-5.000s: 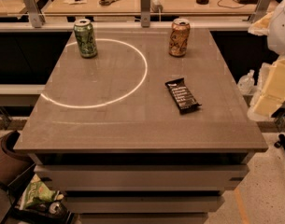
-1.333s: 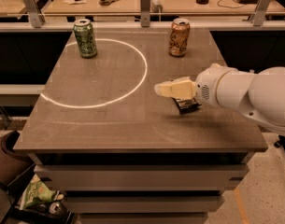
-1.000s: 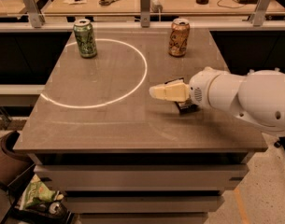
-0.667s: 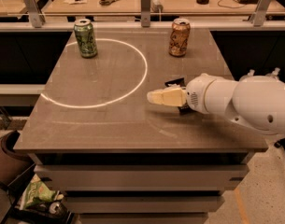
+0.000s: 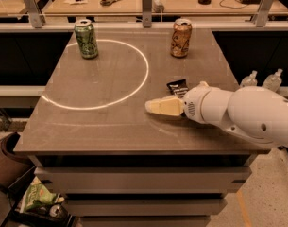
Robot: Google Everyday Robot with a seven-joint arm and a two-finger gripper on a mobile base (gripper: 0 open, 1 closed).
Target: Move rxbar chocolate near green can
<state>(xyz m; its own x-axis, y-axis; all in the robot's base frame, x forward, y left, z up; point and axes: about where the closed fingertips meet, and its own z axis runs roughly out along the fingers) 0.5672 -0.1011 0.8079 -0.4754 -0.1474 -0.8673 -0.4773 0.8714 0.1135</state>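
Note:
The rxbar chocolate [image 5: 177, 86], a flat black wrapper, lies on the grey table [image 5: 101, 117] right of centre; only its far end shows behind my arm. The green can [image 5: 86, 39] stands upright at the table's back left. My gripper [image 5: 157, 107], with cream-coloured fingers, points left low over the table, just in front of and left of the bar. The white arm covers the rest of the bar.
An orange-brown can [image 5: 181, 37] stands at the back right of the table. A pale ring of light [image 5: 134, 86] crosses the tabletop. Two bottles [image 5: 262, 79] stand right of the table. A bin with a green bag [image 5: 37, 197] sits on the floor at left.
My arm came in from the right and the gripper moved left and toward the table's front, sinking lower and covering most of the bar. The cans have not moved.

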